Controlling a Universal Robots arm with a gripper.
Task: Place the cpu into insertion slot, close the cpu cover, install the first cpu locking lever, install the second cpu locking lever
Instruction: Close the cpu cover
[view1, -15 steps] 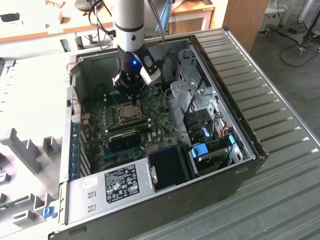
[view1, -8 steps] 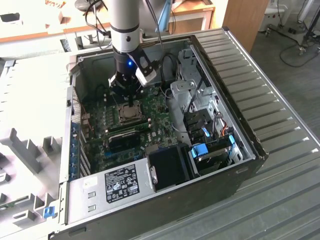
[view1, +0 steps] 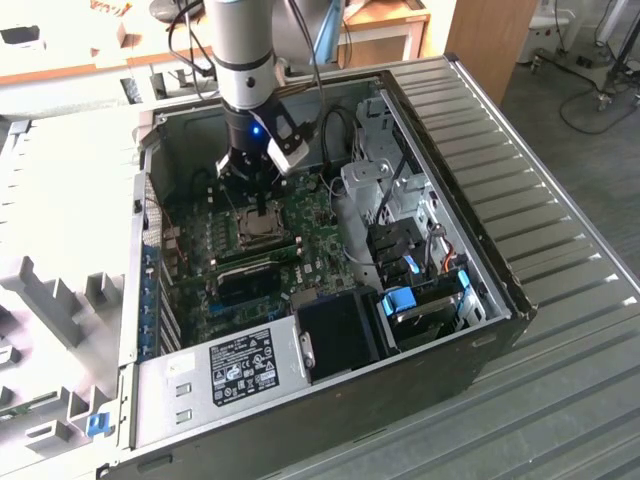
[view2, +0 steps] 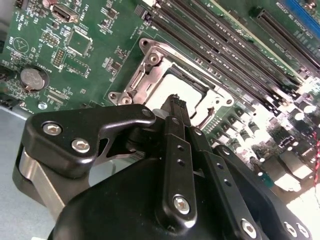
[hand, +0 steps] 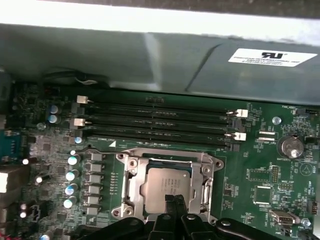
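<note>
Close to the wrist cameras, the black claw (hand: 174, 200) is clenched, its two narrow fingertips drawn together with nothing visible between them. The tips hover at the near edge of the cpu (hand: 165, 185), though contact cannot be confirmed. The cpu lies flat in the insertion slot (hand: 165, 164), dull silver top facing up. The cpu cover (hand: 131, 182) frames it on all sides and appears to be lowered. Whether the locking levers are latched cannot be made out. The chip looks light, rigid and smooth, and probably fragile on its underside, so its bare edges are the safest hold. The cover is thin, stiff metal, best pushed on its frame rather than on the chip. Beyond the socket run four long memory slots (hand: 155, 122), with a coin battery (hand: 290, 146) off to one side. In the exterior view the arm reaches down into an open computer case (view1: 450, 130) lying on a ribbed grey desk (view1: 560, 400).
</note>
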